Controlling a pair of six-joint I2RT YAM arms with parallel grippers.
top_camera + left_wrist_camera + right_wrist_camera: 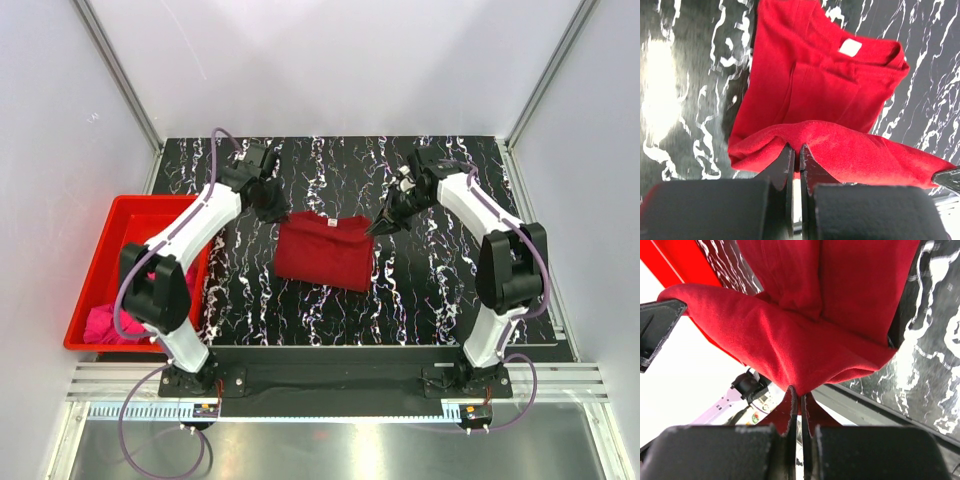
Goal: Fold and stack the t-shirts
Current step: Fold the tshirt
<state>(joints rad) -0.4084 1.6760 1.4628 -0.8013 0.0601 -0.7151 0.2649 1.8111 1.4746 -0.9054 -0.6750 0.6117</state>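
The crimson t-shirt [322, 252] lies mid-table, its near edge clamped — left gripper [278, 212] at ten o'clock, right gripper [383, 226] at two — probably to fold it towards twelve; pink t-shirt [105, 325] in the bin [120, 215] at eight.

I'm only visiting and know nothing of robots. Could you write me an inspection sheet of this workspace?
Surface: black, white-veined table.
Job's things: crimson t-shirt partly folded mid-table; pink t-shirt bunched in the red bin.
Clutter: nothing seen.
Grippers: left gripper and right gripper each shut on a corner of the crimson t-shirt's near edge.
Cables: purple cables run along both arms.
Surroundings: white walls, metal frame.
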